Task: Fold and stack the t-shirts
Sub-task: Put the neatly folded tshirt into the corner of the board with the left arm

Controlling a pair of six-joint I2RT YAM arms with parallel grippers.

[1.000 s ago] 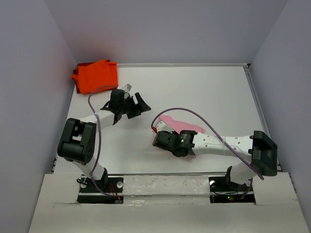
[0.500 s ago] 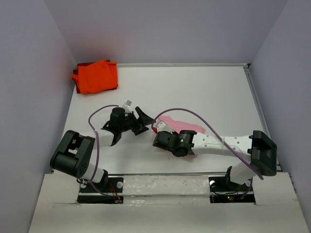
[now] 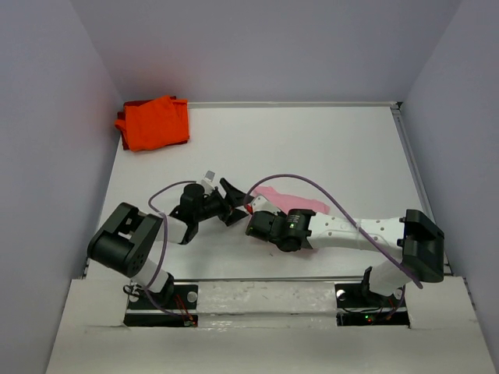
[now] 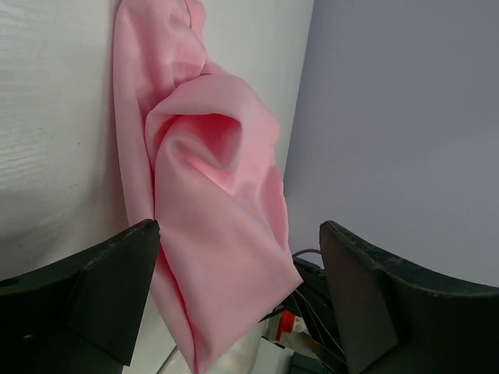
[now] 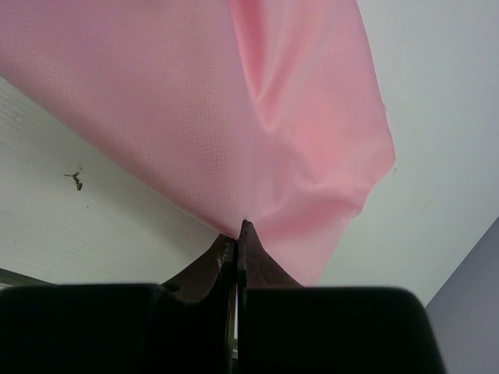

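The light pink t-shirt [image 3: 287,199] lies bunched at the table's middle, partly under my right arm. It also shows in the left wrist view [image 4: 210,202] and in the right wrist view [image 5: 257,109]. My right gripper [image 3: 251,212] is shut on an edge of the pink shirt; in the right wrist view [image 5: 238,230] the jaws pinch the cloth. My left gripper [image 3: 235,201] is open, its jaws either side of the shirt's hanging fold [image 4: 234,312] without closing on it. The bright orange t-shirt [image 3: 154,122] lies folded in the far left corner.
Grey walls enclose the white table [image 3: 335,148] on three sides. A purple cable [image 3: 312,183] arcs over the right arm. The two grippers are almost touching near the table's middle.
My left arm has swung from near the orange shirt toward the near middle, bringing its open gripper up to the pink shirt. The right gripper has stayed shut on the pink shirt.
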